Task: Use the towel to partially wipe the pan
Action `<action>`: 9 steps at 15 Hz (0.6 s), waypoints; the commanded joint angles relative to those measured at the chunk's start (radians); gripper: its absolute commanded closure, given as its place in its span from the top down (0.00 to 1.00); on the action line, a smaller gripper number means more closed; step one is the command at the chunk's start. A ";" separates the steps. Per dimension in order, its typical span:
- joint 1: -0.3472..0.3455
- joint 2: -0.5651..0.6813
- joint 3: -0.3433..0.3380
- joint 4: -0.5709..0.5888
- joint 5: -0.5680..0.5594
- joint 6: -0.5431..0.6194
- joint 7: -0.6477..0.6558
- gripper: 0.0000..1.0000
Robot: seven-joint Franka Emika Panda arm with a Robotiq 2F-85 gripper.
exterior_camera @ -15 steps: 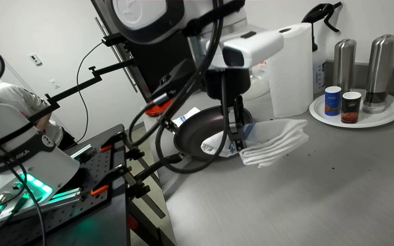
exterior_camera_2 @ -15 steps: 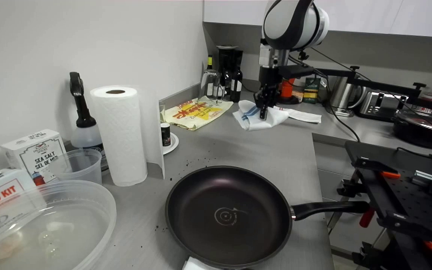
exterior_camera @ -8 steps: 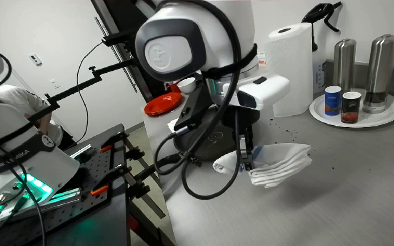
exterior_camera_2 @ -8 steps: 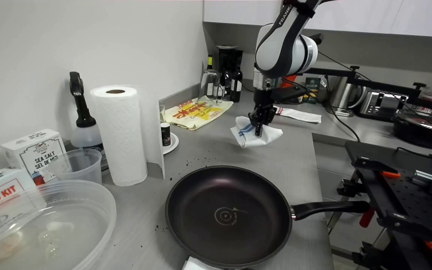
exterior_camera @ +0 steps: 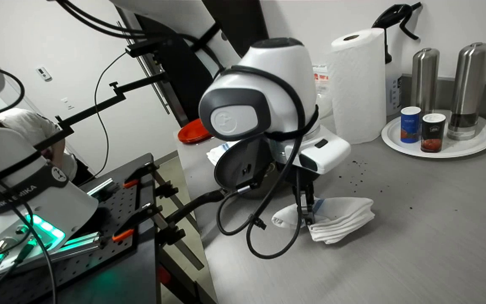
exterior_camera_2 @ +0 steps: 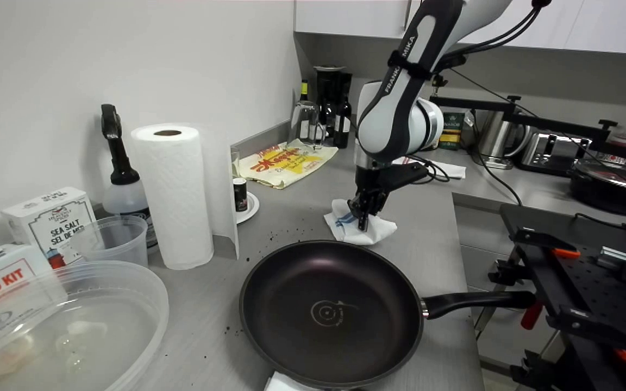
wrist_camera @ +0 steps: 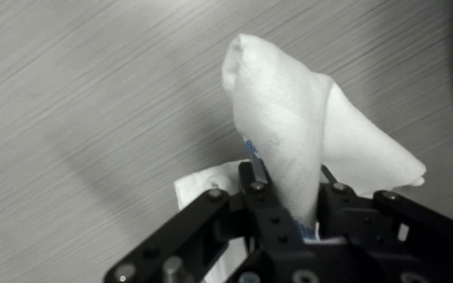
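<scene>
The white towel with blue stripes (exterior_camera_2: 345, 231) is folded and held between the fingers of my gripper (exterior_camera_2: 363, 224). In an exterior view it hangs in loose folds (exterior_camera: 346, 217) on both sides of the gripper (exterior_camera: 308, 217). In the wrist view a rolled fold of the towel (wrist_camera: 277, 102) stands up between the fingers (wrist_camera: 289, 171). The dark pan (exterior_camera_2: 335, 331) lies on the counter, its inside bare with a pale round mark. The towel is low over the counter just beyond the pan's far rim, outside it. The arm partly hides the pan (exterior_camera: 227, 169) in an exterior view.
A paper towel roll (exterior_camera_2: 174, 201) and a clear plastic bowl (exterior_camera_2: 158, 304) stand beside the pan. A white plate (exterior_camera: 449, 150) holds shakers and metal mills. Dark crumbs (exterior_camera: 357, 173) lie on the counter. Another white cloth (exterior_camera_2: 286, 383) shows at the pan's near edge.
My gripper has carried the towel down and closer to the pan's far rim. The towel has stayed in the fingers. The pan has not moved.
</scene>
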State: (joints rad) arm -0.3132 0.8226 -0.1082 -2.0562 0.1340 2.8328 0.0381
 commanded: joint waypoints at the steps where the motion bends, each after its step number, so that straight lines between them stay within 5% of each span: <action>1: 0.010 0.101 0.016 0.062 0.022 0.052 0.025 0.06; 6: 0.005 0.115 0.025 0.081 0.023 0.065 0.029 0.06; 7: 0.003 0.116 0.027 0.084 0.020 0.064 0.022 0.50; 9: -0.005 0.118 0.036 0.087 0.016 0.065 0.008 0.58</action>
State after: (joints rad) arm -0.3105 0.8857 -0.0918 -2.0103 0.1347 2.8671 0.0574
